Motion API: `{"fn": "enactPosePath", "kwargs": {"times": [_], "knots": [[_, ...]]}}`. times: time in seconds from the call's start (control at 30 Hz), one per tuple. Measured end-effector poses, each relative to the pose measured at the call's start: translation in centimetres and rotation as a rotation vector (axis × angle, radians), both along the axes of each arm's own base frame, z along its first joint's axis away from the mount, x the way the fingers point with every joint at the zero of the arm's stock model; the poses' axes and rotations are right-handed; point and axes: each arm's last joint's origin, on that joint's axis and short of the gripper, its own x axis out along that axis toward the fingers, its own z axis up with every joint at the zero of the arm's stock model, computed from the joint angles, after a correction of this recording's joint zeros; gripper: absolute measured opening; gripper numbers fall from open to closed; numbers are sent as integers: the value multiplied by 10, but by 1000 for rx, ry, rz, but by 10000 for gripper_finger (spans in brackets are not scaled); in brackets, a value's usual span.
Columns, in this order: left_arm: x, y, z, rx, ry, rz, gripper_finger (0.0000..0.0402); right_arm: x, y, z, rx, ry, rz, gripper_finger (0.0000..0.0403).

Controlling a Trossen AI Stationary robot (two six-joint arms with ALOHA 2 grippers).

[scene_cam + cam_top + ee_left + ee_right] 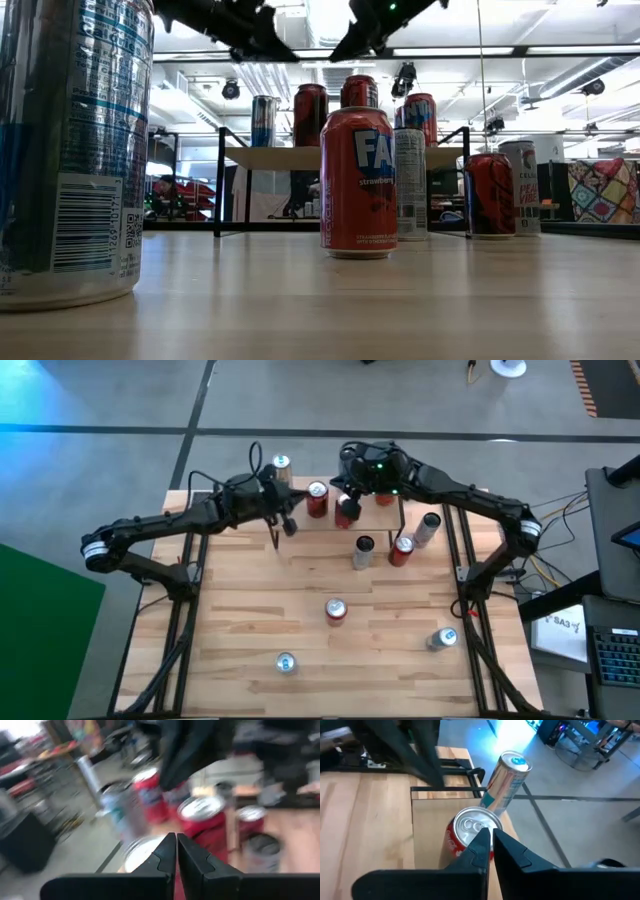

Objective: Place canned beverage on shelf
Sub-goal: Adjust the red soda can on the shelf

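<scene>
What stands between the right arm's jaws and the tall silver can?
A red can on the shelf, just past the shut jaws; the right wrist view shows it.

Overhead and table-level views, both wrist views close over the shelf (345, 510).

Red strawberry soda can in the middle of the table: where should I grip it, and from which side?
Take the red can by its round side wall, about halfway up, with the fingers on opposite sides, coming in level from the shelf end. It stands upright and alone on the table, with bare wood all round. Nothing blocks the fingers, and a side grip should keep it upright.
</scene>
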Motion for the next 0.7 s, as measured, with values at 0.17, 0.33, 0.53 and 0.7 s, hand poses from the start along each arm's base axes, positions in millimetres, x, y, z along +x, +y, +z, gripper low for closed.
{"fn": "enactPosePath", "kwargs": {"times": [0.17, 0.33, 0.53, 0.7], "knots": [[4, 3, 4, 15, -75, -19, 19, -16, 8, 11, 4, 18, 10, 12], [9, 5, 1, -18, -85, -16, 95, -31, 15, 17, 20, 52, 10, 12], [19, 10, -7, -25, -107, -6, 237, -40, 19, 21, 38, 70, 7, 12], [24, 15, -15, -34, -86, 5, 331, -42, 20, 19, 49, 89, 8, 12]]}}
